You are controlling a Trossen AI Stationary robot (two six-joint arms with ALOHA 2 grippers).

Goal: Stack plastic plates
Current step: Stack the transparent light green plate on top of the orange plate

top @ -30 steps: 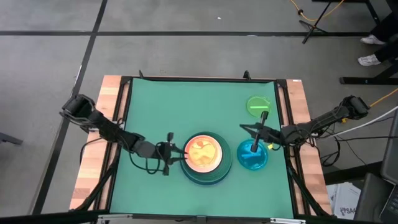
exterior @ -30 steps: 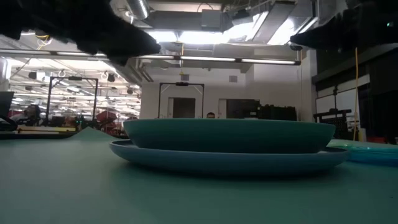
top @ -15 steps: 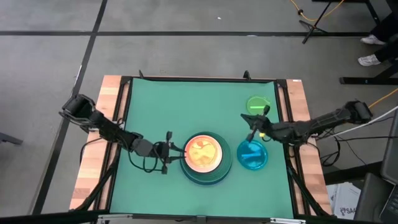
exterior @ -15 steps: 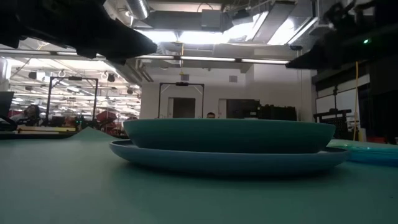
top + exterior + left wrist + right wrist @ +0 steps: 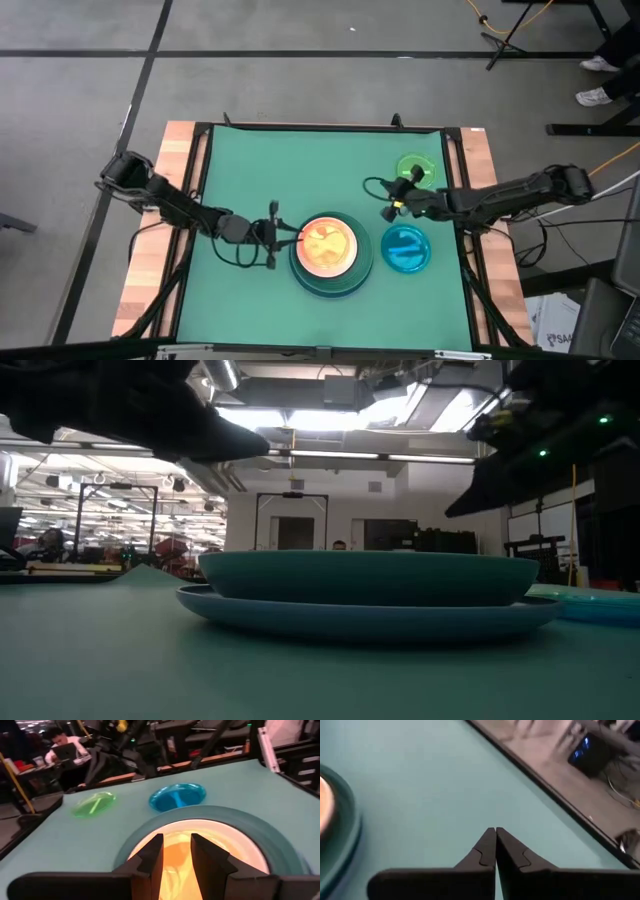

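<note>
A stack stands at the table's middle. A translucent orange plate lies on top over a white rim, inside a dark teal plate. That one rests on a wide light blue plate. A black plate does not show. The cyan plate and the green plate lie flat on the mat to the right. My left gripper is open, its fingers over the stack's left rim. My right gripper is shut, hovering over bare mat between the green and cyan plates.
The green mat is bare on its left and far parts. Wooden boards and a black frame edge it. Cables and stands lie on the floor beyond the right edge, and a person sits far behind in the left wrist view.
My right gripper has come down and travelled toward the far edge and the left, ending over bare mat, with the arm stretched farther in. My left gripper has shifted slightly toward the far edge beside the stack. The plates have stayed put.
</note>
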